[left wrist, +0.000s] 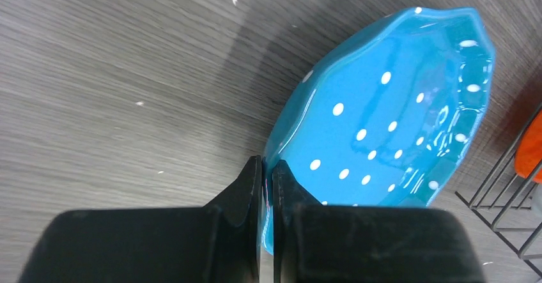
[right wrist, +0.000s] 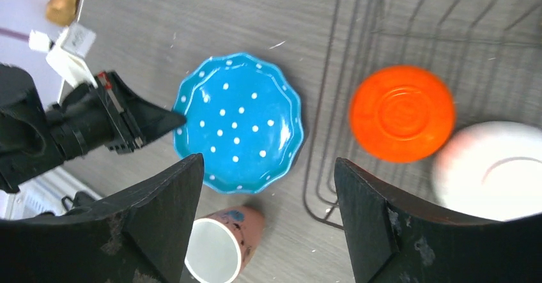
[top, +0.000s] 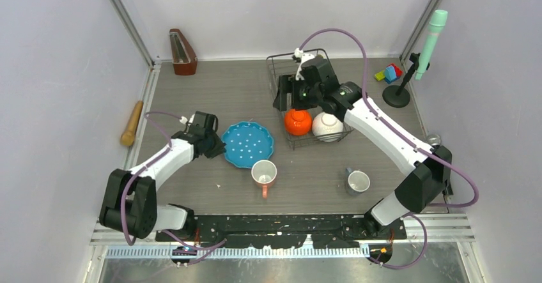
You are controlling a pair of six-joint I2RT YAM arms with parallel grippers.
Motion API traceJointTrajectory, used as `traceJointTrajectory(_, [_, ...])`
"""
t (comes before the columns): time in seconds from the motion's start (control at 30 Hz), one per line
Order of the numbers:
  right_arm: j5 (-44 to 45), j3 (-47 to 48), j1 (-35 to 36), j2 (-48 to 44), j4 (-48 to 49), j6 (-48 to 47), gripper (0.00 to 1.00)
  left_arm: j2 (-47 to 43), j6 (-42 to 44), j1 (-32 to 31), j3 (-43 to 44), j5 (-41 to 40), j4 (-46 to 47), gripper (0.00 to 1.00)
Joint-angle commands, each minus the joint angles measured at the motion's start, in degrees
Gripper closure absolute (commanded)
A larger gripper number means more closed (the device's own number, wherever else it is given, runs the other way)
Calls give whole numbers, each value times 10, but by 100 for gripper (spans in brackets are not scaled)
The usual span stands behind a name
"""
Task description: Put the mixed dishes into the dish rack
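The blue dotted plate (top: 248,144) lies on the worktop (top: 217,91), just left of the dish rack (top: 270,72) and above the pink mug (top: 263,173). The left gripper (left wrist: 267,166) is closed narrowly on its left rim, one finger over the edge and one under it, so the rim is pinched between them. From the wrist view the plate looks a little tilted, but I cannot tell if it has left the surface. The right gripper (right wrist: 268,161) hangs over the rack with its jaws wide apart and holds nothing. The orange bowl (top: 298,121) and the white bowl (top: 327,126) sit upside down in the near part of the rack, and the grey mug (top: 358,182) stands alone on the worktop to the right. The plate seems to be glazed ceramic, so I judge it stiff, rather heavy for a hold at one edge, smooth and breakable. The wavy rim is the only place to take it, and a pinch so far from the middle may let it swing or slip, so a firm grip and a slow lift toward the upright prongs would be wise
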Motion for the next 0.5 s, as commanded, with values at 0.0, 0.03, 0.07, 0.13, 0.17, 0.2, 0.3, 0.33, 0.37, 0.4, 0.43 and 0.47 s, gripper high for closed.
traceJointTrajectory(0.0, [-51,23,25,31,19,26,20,-54,68,41,60,19,-56,100])
traceJointTrajectory(0.03, [-52,30,33,38,18,28,20,-63,72,53,65,32,-60,100])
traceJointTrajectory(0.07, [-54,38,39,53,17,32,20,-72,73,64,71,44,-62,100])
traceJointTrajectory(0.13, [-62,51,43,82,15,35,19,-85,73,82,76,73,-62,100])
traceJointTrajectory(0.17, [-65,56,44,90,13,36,19,-90,74,90,79,83,-62,100])
traceJointTrajectory(0.2, [-73,66,44,110,13,37,20,-95,75,96,80,91,-63,100])
traceJointTrajectory(0.3, [-88,91,45,149,11,39,20,-103,77,116,82,113,-66,100])
traceJointTrajectory(0.33, [-94,105,49,167,12,38,19,-106,77,124,81,121,-67,100])
traceJointTrajectory(0.37, [-95,112,51,176,12,37,19,-110,77,131,80,129,-67,100])
traceJointTrajectory(0.4, [-95,128,57,194,7,36,19,-114,76,139,78,138,-64,100])
traceJointTrajectory(0.43, [-94,136,60,212,5,36,19,-118,75,149,76,150,-60,100])
traceJointTrajectory(0.47, [-92,153,64,221,-3,37,19,-122,72,159,75,162,-57,100])
